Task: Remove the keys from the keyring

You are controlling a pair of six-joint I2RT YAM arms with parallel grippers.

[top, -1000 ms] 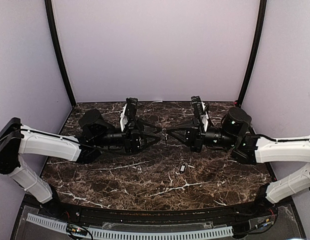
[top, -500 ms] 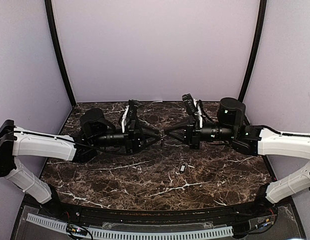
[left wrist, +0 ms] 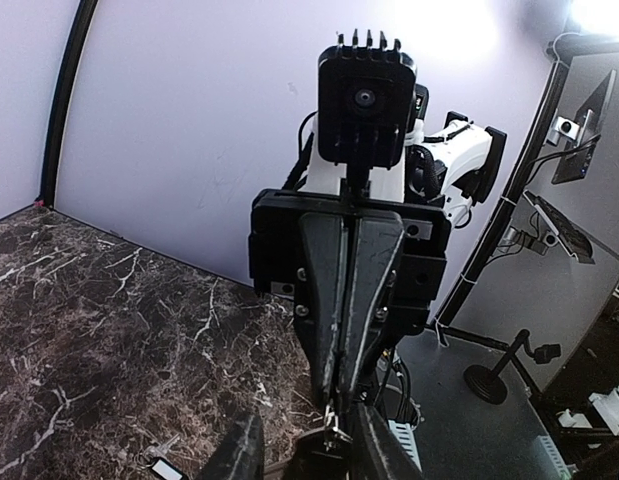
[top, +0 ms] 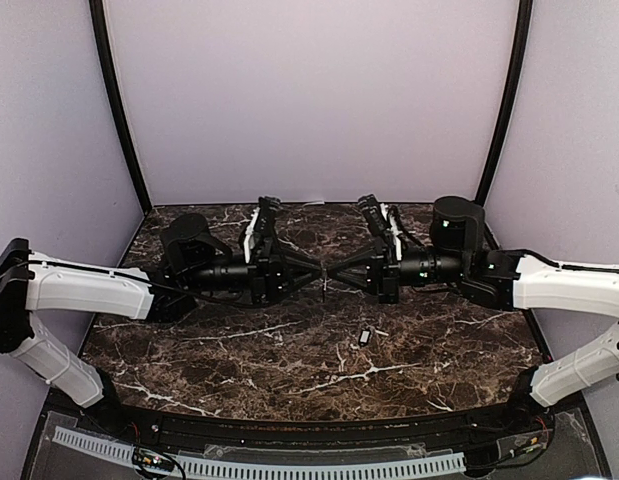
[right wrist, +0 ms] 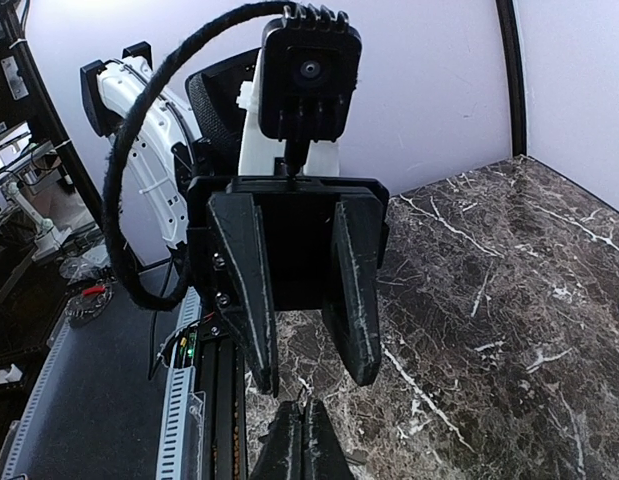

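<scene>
Left gripper (top: 316,277) spread, right gripper (top: 333,275) pressed together, tip to tip above the table (top: 219,350).
Right gripper pinches a tiny metal bit (left wrist: 333,432), too small to identify; a small black-and-white piece lies at 5 o'clock from the tips.

My white-and-black left arm (top: 89,290) and right arm (top: 569,290) stretch inward, nearly level, and meet nose to nose. My black two-finger right pincer (top: 335,275) has its fingers pressed flat together. My black left pincer (top: 319,272) faces it tip to tip, its fingers (right wrist: 351,300) standing apart on either side of the right pincer's tip.
</scene>
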